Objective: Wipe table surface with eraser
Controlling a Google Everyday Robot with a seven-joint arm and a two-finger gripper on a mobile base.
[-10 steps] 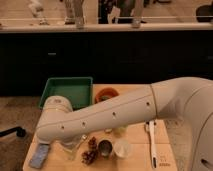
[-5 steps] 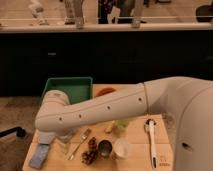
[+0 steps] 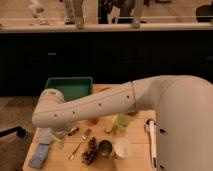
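Two changes in the last second, Booth: my forearm has shifted over the middle of the table surface [image 3: 136,159], and my wrist has swung toward the table's left edge. My gripper [image 3: 60,136] now hangs under that wrist, pointing down, low over the wood.

Copy, Arm. Fingers? And where's the eraser?

Fingers are spread wide, with nothing between them that I can make out. The eraser [image 3: 73,131], which I take to be the small dark-sided block, lies flat just to the right of them, not touched. Beyond the fingers sits the green tray [image 3: 70,81]. Just to their left is the blue-grey pad [image 3: 45,135], and toward the near edge on that side is the folded blue-grey cloth [image 3: 39,158].

What does the shift buy you?

Room, and a clear look. With the forearm there, the fork [image 3: 80,143], the dark grapes [image 3: 90,151], the metal cup [image 3: 105,147] and the white cup [image 3: 121,148] all show to the right of my fingers, so I can judge what a wipe would run into. My read is that this is the approach: no grasp and no wiping yet. The next move looks like a short shift right and down onto the block. The risk is nudging the fork, or closing on the pad instead.
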